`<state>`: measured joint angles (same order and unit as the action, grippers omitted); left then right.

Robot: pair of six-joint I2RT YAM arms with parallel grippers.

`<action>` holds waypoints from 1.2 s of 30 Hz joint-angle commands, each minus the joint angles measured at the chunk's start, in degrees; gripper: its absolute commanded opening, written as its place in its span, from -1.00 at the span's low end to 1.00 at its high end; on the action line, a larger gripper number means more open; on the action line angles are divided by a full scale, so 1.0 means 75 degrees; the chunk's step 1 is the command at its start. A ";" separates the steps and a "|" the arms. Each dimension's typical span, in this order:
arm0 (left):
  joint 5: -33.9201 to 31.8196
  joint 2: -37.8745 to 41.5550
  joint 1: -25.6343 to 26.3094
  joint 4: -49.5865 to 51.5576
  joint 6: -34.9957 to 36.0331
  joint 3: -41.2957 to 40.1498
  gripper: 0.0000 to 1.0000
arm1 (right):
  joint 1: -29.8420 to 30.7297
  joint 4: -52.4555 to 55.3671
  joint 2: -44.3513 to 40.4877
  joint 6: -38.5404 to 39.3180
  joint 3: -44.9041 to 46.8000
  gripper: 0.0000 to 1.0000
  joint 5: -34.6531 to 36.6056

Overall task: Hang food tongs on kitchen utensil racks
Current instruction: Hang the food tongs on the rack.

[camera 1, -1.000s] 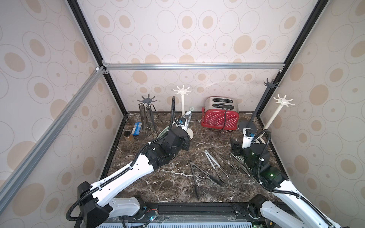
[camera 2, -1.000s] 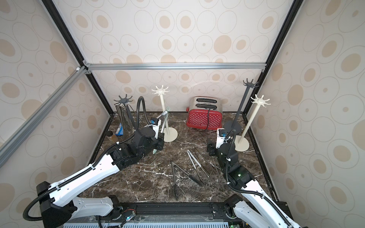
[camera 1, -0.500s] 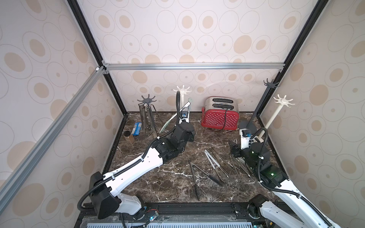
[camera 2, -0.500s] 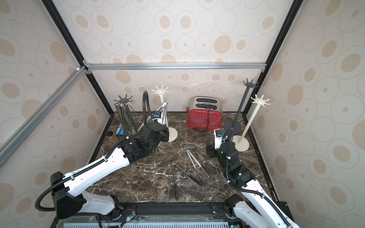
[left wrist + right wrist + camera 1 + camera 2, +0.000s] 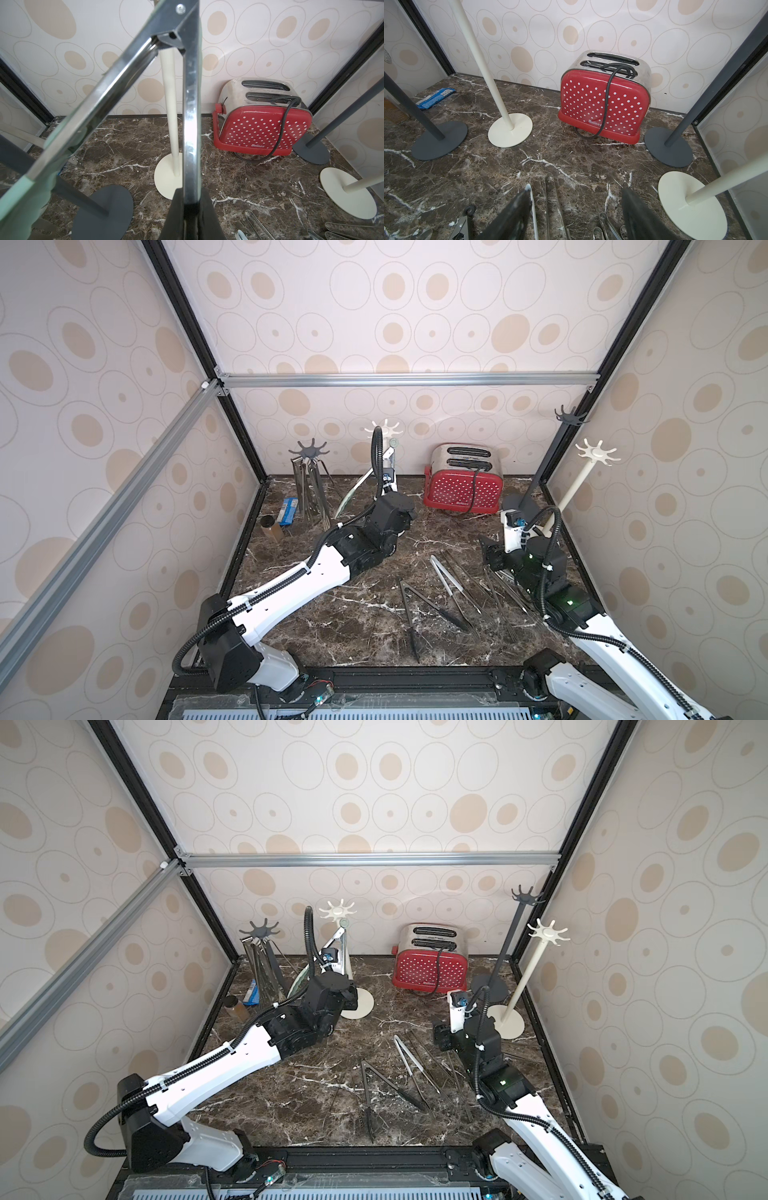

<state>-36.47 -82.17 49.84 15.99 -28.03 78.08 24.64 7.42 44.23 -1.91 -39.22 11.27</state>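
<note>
Left gripper (image 5: 190,209): fingers pressed together on one steel arm of the green-edged tongs (image 5: 188,99). The pair is held raised, hinged end uppermost, its other arm splayed outward. In both top views that hinged end stands close under the crown of the cream-white rack (image 5: 384,431), which stands on the left-arm side of the red toaster (image 5: 463,483). Whether the tongs touch a hook, I cannot tell.

Right gripper (image 5: 575,207): fingers spread, nothing between them. It is high over the loose tongs (image 5: 451,589), which lie scattered on the marble table (image 5: 332,614) in front of the toaster, toward the right-arm side.

Farther from the toaster on the left-arm side, the dark grey rack (image 5: 309,451) carries several steel tongs (image 5: 309,495) hanging from its crown.

On the toaster's right-arm side stand the second dark grey rack (image 5: 566,418) and, nearer the front, the second cream-white rack (image 5: 597,452).
</note>
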 commanded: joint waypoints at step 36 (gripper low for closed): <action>0.0681 0.0386 -0.0371 0.0822 -0.1462 0.0651 -1.00 | -0.0382 -0.0084 0.0249 0.0245 0.0110 0.42 -0.0553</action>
<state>-30.26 -79.31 47.68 24.16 -37.98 79.96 22.24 7.31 46.00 -0.58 -38.87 7.64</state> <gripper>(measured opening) 0.111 0.710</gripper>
